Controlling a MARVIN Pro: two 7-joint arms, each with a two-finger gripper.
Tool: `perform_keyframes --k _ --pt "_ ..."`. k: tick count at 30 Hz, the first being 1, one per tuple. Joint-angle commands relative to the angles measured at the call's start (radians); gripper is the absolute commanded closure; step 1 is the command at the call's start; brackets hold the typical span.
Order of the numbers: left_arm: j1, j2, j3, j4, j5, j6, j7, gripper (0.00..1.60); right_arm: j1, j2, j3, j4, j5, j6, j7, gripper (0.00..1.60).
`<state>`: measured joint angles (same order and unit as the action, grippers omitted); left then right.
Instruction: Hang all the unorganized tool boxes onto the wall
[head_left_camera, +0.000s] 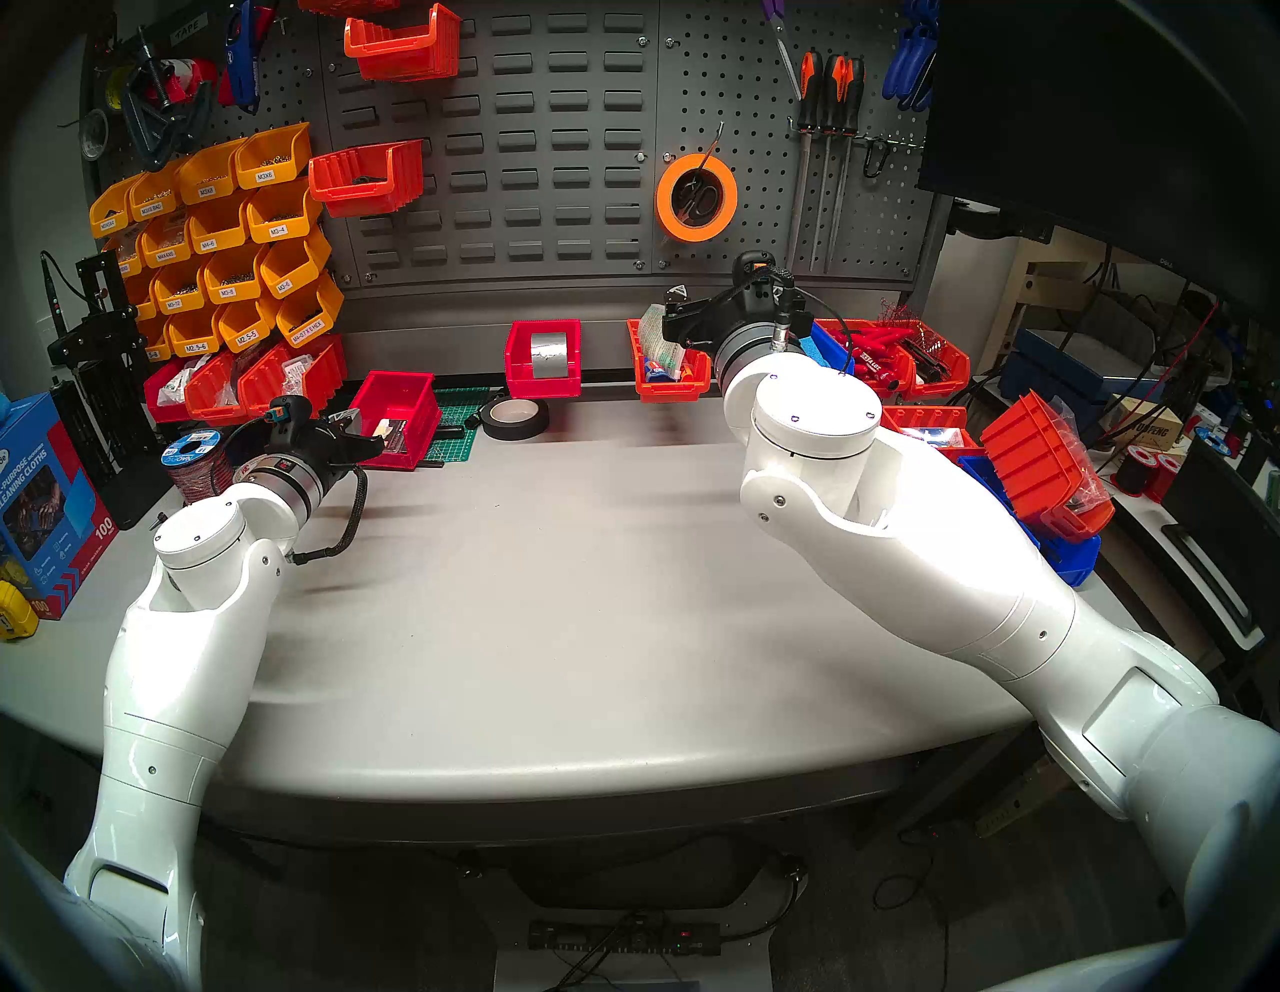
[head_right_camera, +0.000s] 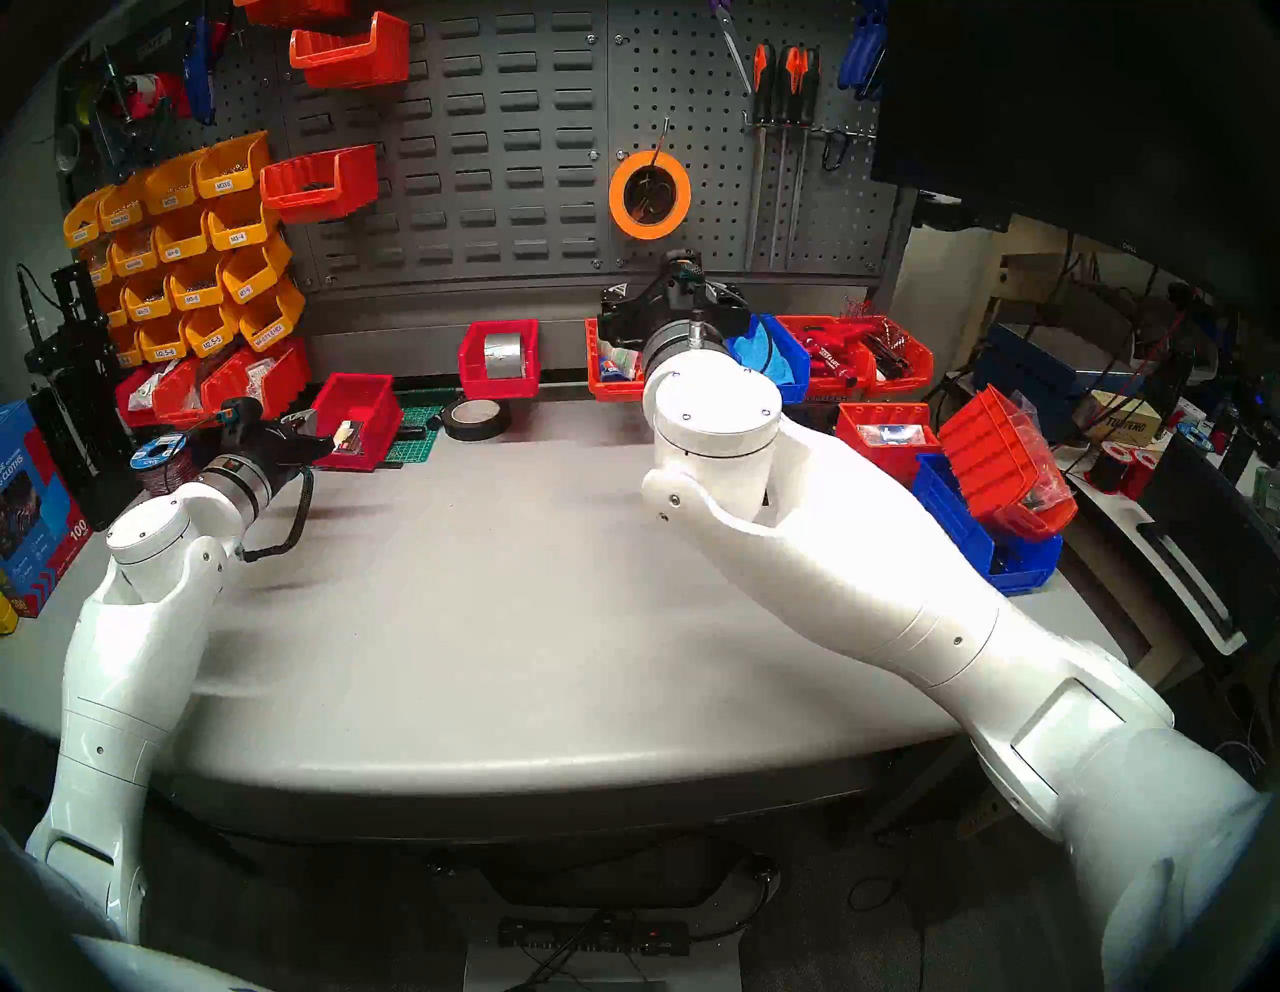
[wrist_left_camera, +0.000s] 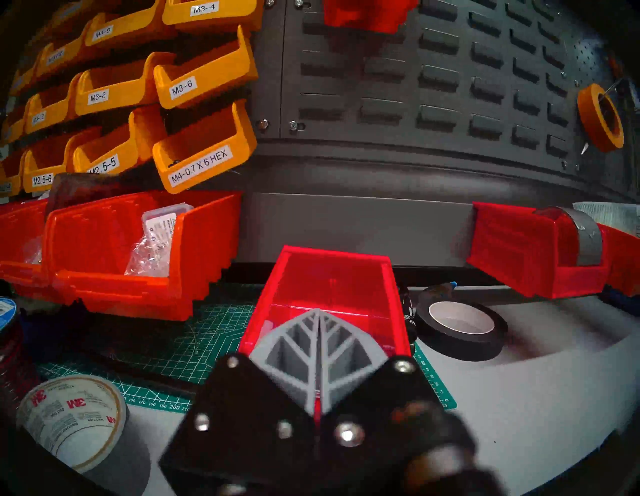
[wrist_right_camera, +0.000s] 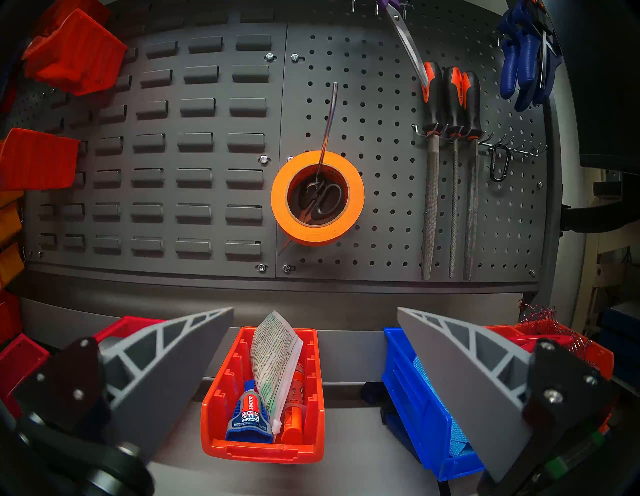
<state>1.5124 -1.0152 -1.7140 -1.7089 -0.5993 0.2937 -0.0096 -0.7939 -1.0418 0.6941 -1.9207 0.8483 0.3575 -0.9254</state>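
The wall (head_left_camera: 540, 159), a dark grey louvred and perforated back panel, rises along the far edge of the grey table (head_left_camera: 589, 589), with three orange bins already hooked high on its slots. Below it, the long orange ribbed bin (wrist_right_camera: 263, 398) sits at the far edge of the table, right of centre, against the plain rail; the plain red bin (head_left_camera: 395, 415) is toward the far left corner, over the edge of a green cutting mat (wrist_left_camera: 166, 346). Both look like stiff, light moulded plastic, smooth enough to slip, so a thin wall or front lip is probably the best place to grip, keeping each level so its loose contents stay in. The left gripper (wrist_left_camera: 318, 360) has its grey fingers pressed together, empty, at the plain red bin, a sliver of red showing between them. The right gripper (wrist_right_camera: 315, 363) is spread wide, its fingers apart on either side of the long orange ribbed bin and not touching it. The head views show both arms and the cards inside the red bin but hide much of the orange bin behind the right wrist; the right wrist view best shows its super glue tube (wrist_right_camera: 250, 421), white-green packet (wrist_right_camera: 277, 360) and orange tube. Only the left wrist view shows the left fingers closed and a white tape roll (wrist_left_camera: 74, 419) near the mat's front.
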Motion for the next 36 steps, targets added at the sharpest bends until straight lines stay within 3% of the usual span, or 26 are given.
perform_keyframes --k 1,7,8,10,11,13,14,15,18,19,28,36 --pt "0.010 -0.001 -0.018 -0.021 0.002 -0.028 -0.003 1.60 0.015 -0.002 0.004 -0.008 -0.006 0.002 0.001 0.00" --pt "0.005 -0.002 -0.017 -0.013 0.012 -0.030 -0.001 1.57 0.015 -0.002 0.004 -0.008 -0.006 0.002 0.001 0.00" --pt "-0.001 -0.004 -0.016 -0.007 0.019 -0.030 0.008 1.31 0.015 -0.002 0.004 -0.008 -0.006 0.002 0.001 0.00" --pt "-0.008 -0.006 -0.015 0.001 0.028 -0.030 0.017 1.09 0.015 -0.002 0.004 -0.008 -0.006 0.002 0.001 0.00" --pt "-0.008 -0.006 -0.015 0.001 0.028 -0.030 0.017 1.09 0.015 -0.002 0.004 -0.008 -0.006 0.002 0.001 0.00" --pt "-0.015 -0.005 -0.013 0.015 0.034 -0.033 0.020 0.82 0.015 -0.002 0.004 -0.008 -0.006 0.002 0.001 0.00" --pt "-0.018 -0.005 -0.012 0.020 0.037 -0.034 0.022 0.40 0.015 -0.002 0.004 -0.008 -0.006 0.002 0.001 0.00" --pt "-0.024 -0.004 -0.010 0.029 0.046 -0.034 0.033 0.26 0.015 -0.002 0.004 -0.008 -0.006 0.002 0.001 0.00" --pt "-0.032 -0.004 -0.010 0.043 0.051 -0.036 0.039 0.14 0.015 -0.002 0.004 -0.008 -0.006 0.002 0.001 0.00" --pt "-0.039 -0.001 -0.007 0.059 0.058 -0.047 0.040 0.03 0.015 -0.002 0.004 -0.008 -0.006 0.002 0.001 0.00" --pt "-0.073 -0.001 0.000 0.121 0.062 -0.086 0.026 0.08 0.015 -0.002 0.004 -0.008 -0.006 0.002 0.001 0.00" --pt "-0.095 -0.012 0.004 0.175 0.051 -0.149 -0.023 0.25 0.015 -0.002 0.004 -0.008 -0.006 0.002 0.001 0.00"
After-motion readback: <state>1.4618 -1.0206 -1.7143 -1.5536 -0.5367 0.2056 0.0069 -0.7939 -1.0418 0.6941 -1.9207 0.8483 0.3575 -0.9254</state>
